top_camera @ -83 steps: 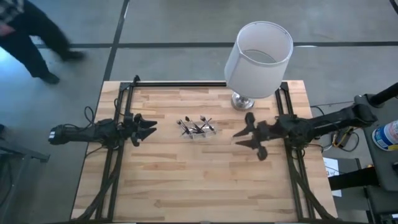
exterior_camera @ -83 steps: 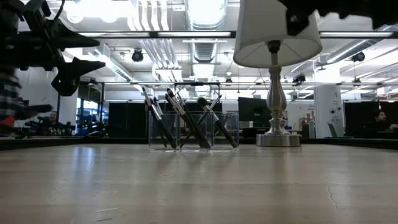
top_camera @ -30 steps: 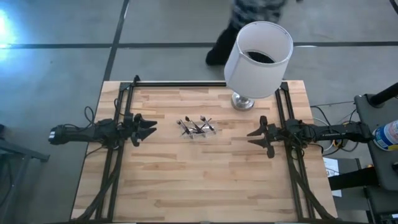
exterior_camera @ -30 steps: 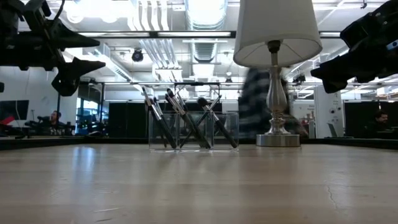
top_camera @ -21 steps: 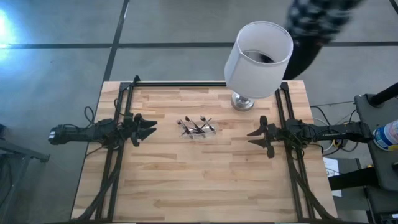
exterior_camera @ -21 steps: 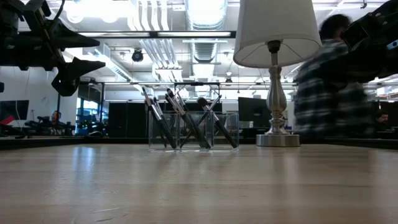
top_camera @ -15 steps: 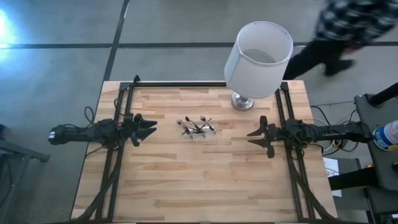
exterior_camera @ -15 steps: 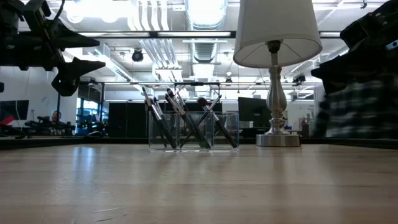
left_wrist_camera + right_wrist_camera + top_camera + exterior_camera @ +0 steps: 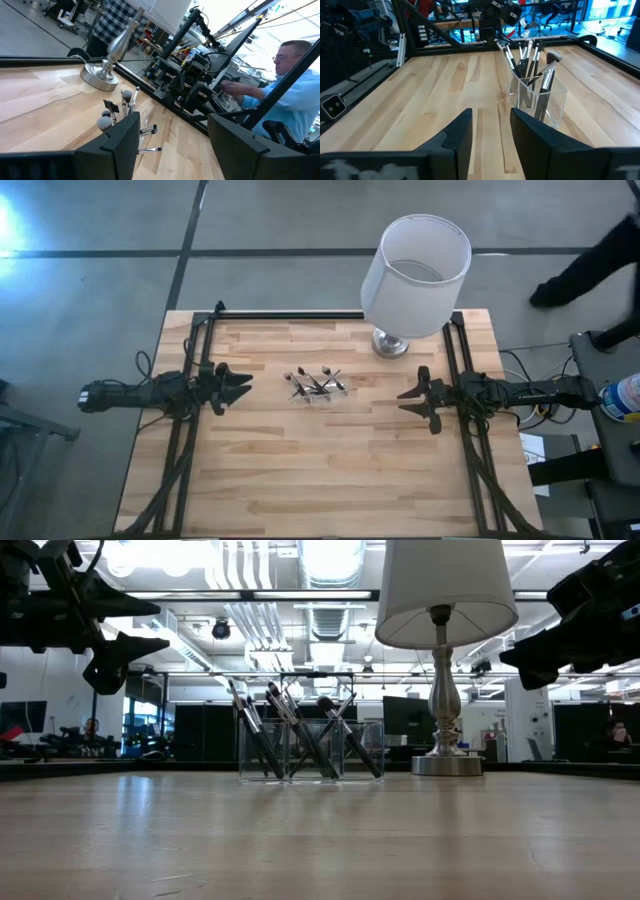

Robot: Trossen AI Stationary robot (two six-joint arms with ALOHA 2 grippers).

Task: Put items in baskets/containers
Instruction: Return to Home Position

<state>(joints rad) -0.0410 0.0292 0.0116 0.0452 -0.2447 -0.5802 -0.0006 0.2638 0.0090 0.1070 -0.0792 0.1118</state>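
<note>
**Robot body, both arms.** The left arm [image 9: 140, 393], at 9 o'clock on the counter [image 9: 320, 470], and the right arm [image 9: 530, 391], at 3 o'clock, are slender chains of matt black and dark-grey links. The left arm turns paler grey at its outer end. Thin black cable loops [image 9: 143, 366] arch beside the left arm's wrist.

The left end effector [image 9: 238, 390] and the right end effector [image 9: 402, 401] each carry two angular, wedge-shaped fingers. In the wrist views the fingers [image 9: 117, 137] show as broad, flat-faced black slabs with bevelled edges and a dull plastic sheen. No markings are legible.
</note>
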